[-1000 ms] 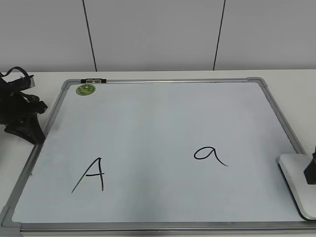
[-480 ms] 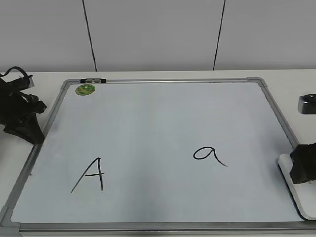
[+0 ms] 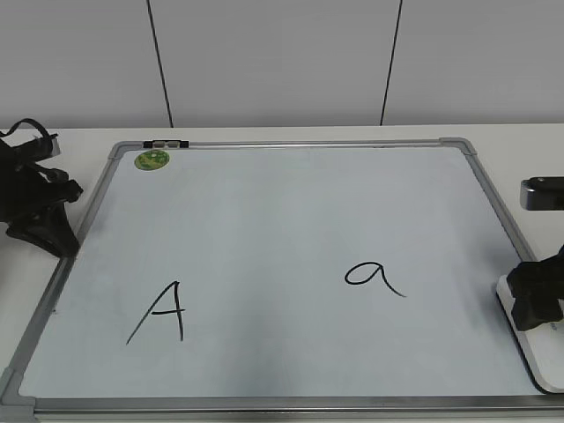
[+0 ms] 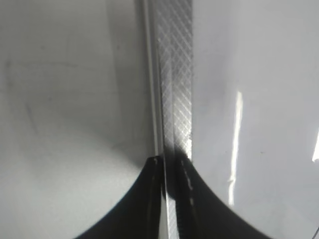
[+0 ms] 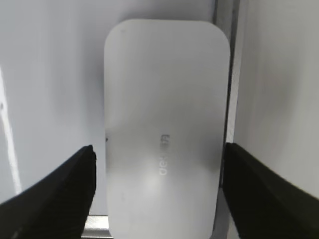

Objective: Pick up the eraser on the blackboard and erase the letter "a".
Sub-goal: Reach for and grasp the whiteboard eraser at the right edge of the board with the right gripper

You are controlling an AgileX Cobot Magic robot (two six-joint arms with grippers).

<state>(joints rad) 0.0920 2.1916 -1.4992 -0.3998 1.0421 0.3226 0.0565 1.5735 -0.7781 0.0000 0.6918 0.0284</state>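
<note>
The eraser (image 3: 531,346), a white rounded block, lies at the right edge of the blackboard (image 3: 282,220), over its frame. In the right wrist view the eraser (image 5: 164,99) sits lengthwise between my right gripper's jaws (image 5: 159,149), which are open with a small gap on each side. In the exterior view that gripper (image 3: 538,295) is right over the eraser's far end. The letter "a" (image 3: 374,276) is in black marker to the left of the eraser. My left gripper (image 3: 48,225) rests shut at the board's left frame (image 4: 174,74), with its fingertips (image 4: 167,162) over the frame.
A capital "A" (image 3: 163,310) is drawn at the board's lower left. A round green sticker (image 3: 152,159) sits at the top left corner. The board lies on a white table in front of a white wall.
My right gripper has moved left, further into view, and now sits over the eraser's far end. The left arm has not moved.
</note>
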